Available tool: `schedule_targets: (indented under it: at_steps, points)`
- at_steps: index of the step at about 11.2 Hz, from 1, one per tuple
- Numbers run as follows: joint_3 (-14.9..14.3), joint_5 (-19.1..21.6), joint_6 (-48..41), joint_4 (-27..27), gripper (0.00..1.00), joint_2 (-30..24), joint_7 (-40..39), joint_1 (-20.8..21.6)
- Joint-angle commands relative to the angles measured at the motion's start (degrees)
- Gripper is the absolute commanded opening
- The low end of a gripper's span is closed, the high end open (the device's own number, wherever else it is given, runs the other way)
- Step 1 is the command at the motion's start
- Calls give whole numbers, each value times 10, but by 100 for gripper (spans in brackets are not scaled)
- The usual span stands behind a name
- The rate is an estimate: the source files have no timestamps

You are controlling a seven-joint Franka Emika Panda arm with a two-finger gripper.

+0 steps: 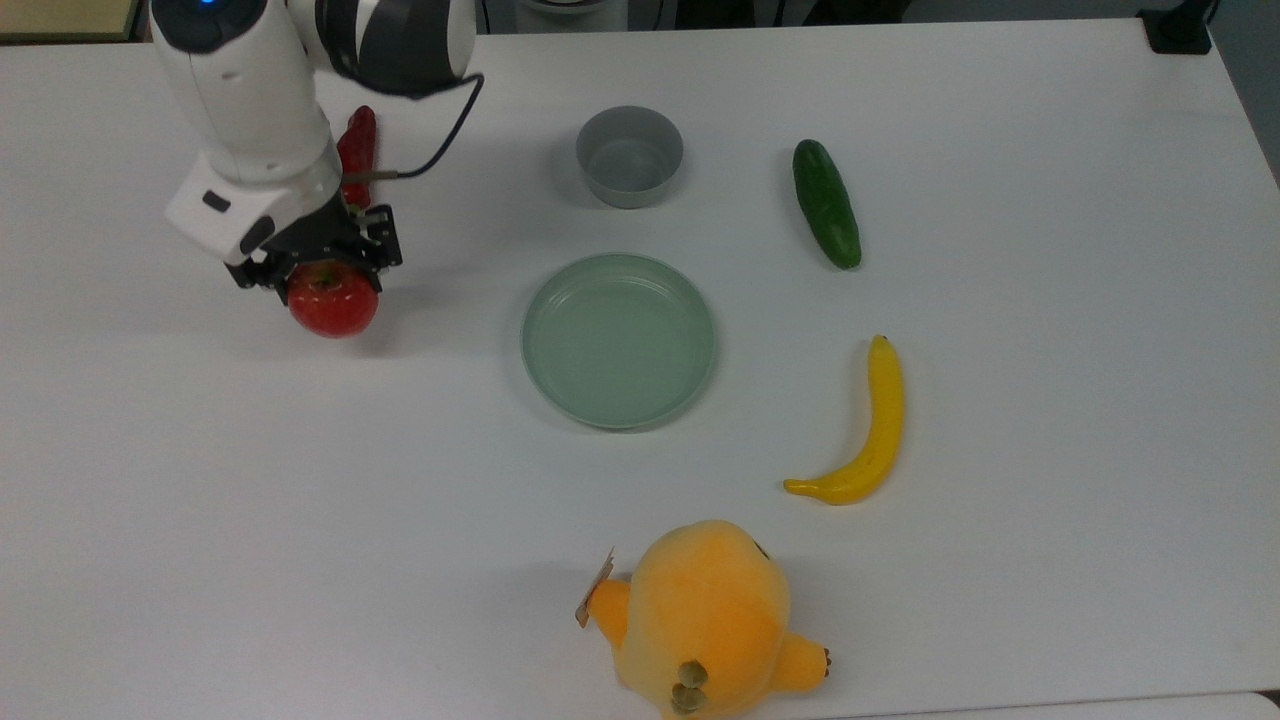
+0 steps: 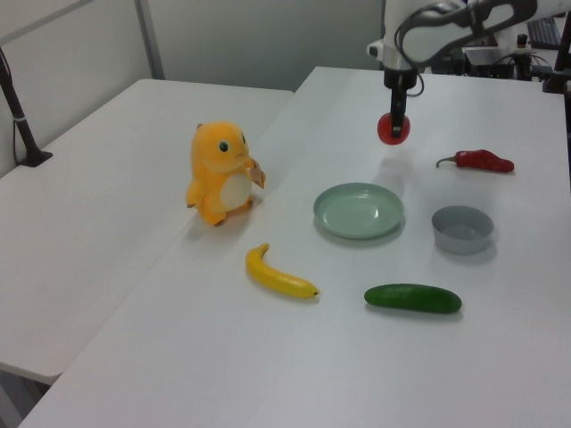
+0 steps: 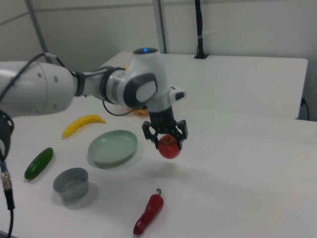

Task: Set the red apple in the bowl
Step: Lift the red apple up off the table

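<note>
Red apple (image 1: 333, 299) beside chili pepper (image 1: 357, 146)

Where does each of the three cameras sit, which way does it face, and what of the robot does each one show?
Top view: above the table, looking down; the white arm enters from the top view's upper left, its pincer shut on the red apple.
Left view: beside the table, at the banana and cucumber end; the arm stands at the far end, with the red apple lifted off the table.
Right view: low at the opposite side, near the chili pepper; the arm reaches in from the right view's left.
All share the bowl and the green plate.
</note>
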Motion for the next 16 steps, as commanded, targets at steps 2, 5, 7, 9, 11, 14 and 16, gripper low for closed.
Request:
schedule_targets:
  at_steps: [2, 5, 7, 9, 11, 14, 16]
  points:
    - [1, 0, -99, -14, 20, -89, -2, 29]
    - [1, 2, -173, -16, 20, -139, -2, 49]
    - [2, 4, -217, -17, 21, -161, -2, 56]
    - [2, 9, -267, -30, 21, -198, -2, 81]
    - [2, 18, -301, -67, 21, -238, -2, 101]
    - [2, 19, -307, -136, 21, -290, 20, 138]
    - [2, 20, -302, -171, 21, -295, 68, 168]
